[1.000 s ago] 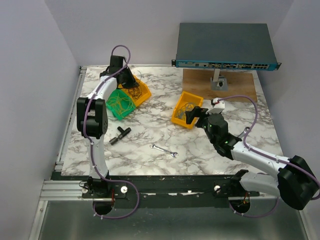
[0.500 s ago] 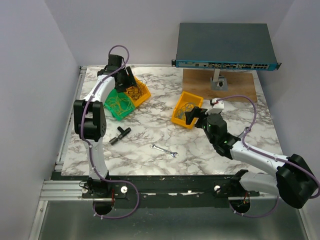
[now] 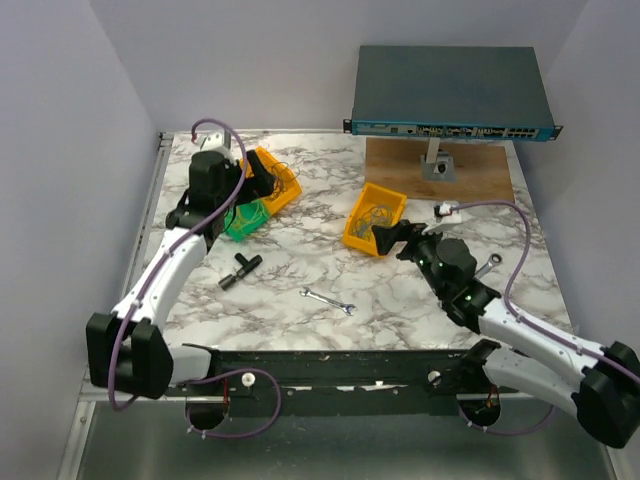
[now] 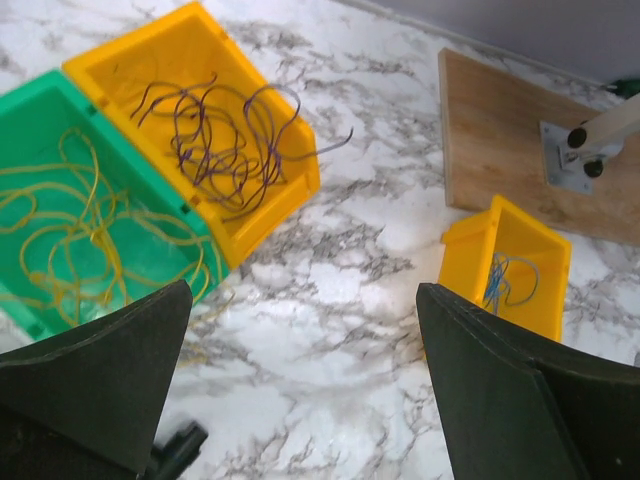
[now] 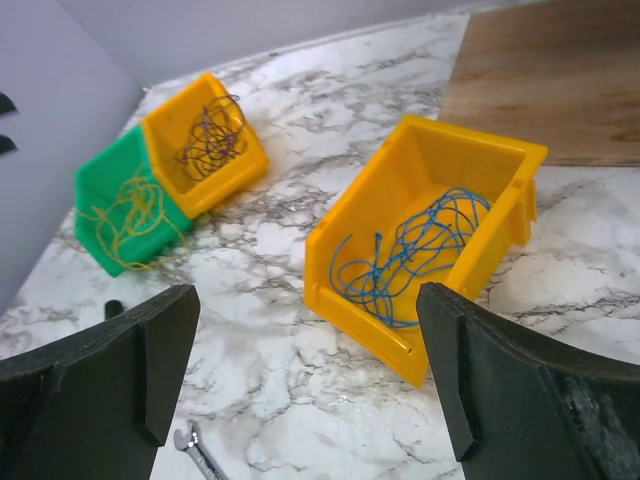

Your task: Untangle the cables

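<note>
Now both arms have backed off from the bins: your left gripper (image 4: 302, 300), a moment ago reaching over the green bin (image 4: 40, 130), has swung up and away. The right gripper (image 5: 308, 292) has eased back from the lone yellow bin (image 5: 460, 160).

Both stand spread wide with nothing between the fingers.

The cables lie apart by colour:
- **yellow-green strands** (image 4: 70, 230): in the green bin, ahead-left of the left gripper (a loop seems to spill over the lip);
- **purple strands** (image 4: 225, 140): in the neighbouring yellow bin (image 4: 270, 215), touching the green one;
- **blue strands** (image 5: 410, 250): straight ahead of the right gripper, well apart from the others.

You can judge the sorting as good as finished.

Beneath is a marble-patterned table (image 3: 300, 260) carrying a wrench (image 3: 328, 301). Plain pale walls stand around, and a network switch (image 3: 450, 90) is propped above a wooden board (image 3: 470, 170) beyond the right gripper.
</note>
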Controlling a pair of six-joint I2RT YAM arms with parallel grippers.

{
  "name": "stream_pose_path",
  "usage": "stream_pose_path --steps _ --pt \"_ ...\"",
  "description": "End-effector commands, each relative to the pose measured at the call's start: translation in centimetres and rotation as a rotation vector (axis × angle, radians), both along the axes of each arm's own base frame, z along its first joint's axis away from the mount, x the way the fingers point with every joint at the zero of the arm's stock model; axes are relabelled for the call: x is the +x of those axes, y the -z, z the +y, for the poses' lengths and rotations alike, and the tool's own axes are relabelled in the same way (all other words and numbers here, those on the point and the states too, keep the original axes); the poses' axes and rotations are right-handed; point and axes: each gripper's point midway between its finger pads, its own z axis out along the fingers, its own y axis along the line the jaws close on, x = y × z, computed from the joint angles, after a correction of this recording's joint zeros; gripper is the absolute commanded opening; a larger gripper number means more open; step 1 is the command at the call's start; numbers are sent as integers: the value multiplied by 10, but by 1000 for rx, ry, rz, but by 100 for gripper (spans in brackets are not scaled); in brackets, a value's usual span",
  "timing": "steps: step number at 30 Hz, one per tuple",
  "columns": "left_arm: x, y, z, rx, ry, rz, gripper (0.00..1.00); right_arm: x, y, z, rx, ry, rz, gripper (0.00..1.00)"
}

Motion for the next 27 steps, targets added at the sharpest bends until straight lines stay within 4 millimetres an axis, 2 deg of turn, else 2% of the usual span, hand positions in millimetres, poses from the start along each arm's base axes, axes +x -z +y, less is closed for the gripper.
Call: stream_pose_path --steps 1,6,11,13,17,19,23,27 --pt "-34 -2 1 -25 15 -147 98 -22 -15 -6 19 -71 -99 100" --pt "-78 11 23 29 -31 -266 98 -40 -8 -32 -47 -44 -211 100" --pt "-99 23 52 60 -157 -377 99 -56 -12 -56 -12 9 -318 100" --pt "-106 28 53 64 -148 -419 99 -59 -9 -66 -1 47 -328 100" --pt "-116 42 51 65 -124 -469 99 -58 18 -83 -77 124 -220 100" --pt "-121 49 53 70 -126 -497 99 -56 20 -95 -59 194 -194 100" --pt "-130 67 59 33 -162 -491 99 -57 21 -98 -62 206 -180 100" --pt "-138 77 59 -28 -183 -404 99 -61 24 -97 -60 191 -140 99"
